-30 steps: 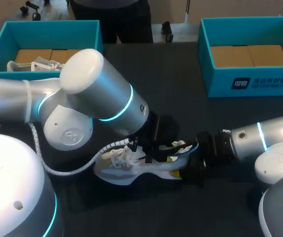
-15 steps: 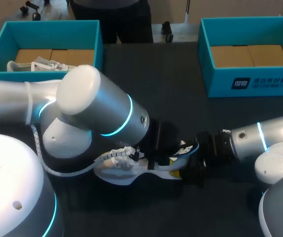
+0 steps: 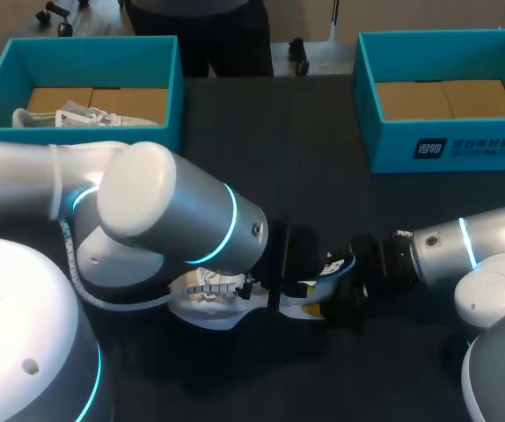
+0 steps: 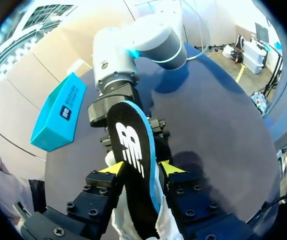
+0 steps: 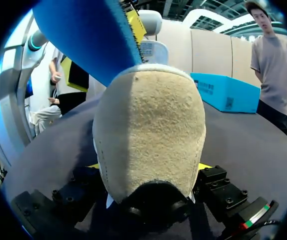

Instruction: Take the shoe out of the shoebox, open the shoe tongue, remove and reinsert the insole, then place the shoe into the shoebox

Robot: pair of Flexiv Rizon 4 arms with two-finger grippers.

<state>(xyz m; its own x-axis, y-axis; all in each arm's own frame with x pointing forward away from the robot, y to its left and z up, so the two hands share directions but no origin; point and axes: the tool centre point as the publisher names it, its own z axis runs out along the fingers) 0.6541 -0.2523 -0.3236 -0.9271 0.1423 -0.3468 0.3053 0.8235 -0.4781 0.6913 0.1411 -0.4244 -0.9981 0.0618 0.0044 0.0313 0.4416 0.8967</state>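
At about the same height as a second ago, with the left arm (image 3: 173, 220) hiding most of the white laced sneaker (image 3: 207, 294) on the dark table (image 3: 323, 132). Clamped by the left gripper (image 4: 138, 167) on the black blue-edged insole (image 4: 131, 145). Pressed, seemingly from both sides, by the right gripper (image 5: 148, 166) on the sneaker's tan heel.

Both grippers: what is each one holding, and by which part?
The left gripper pinches the insole by its two side edges, roughly midway along. The right gripper clamps the shoe at its heel.
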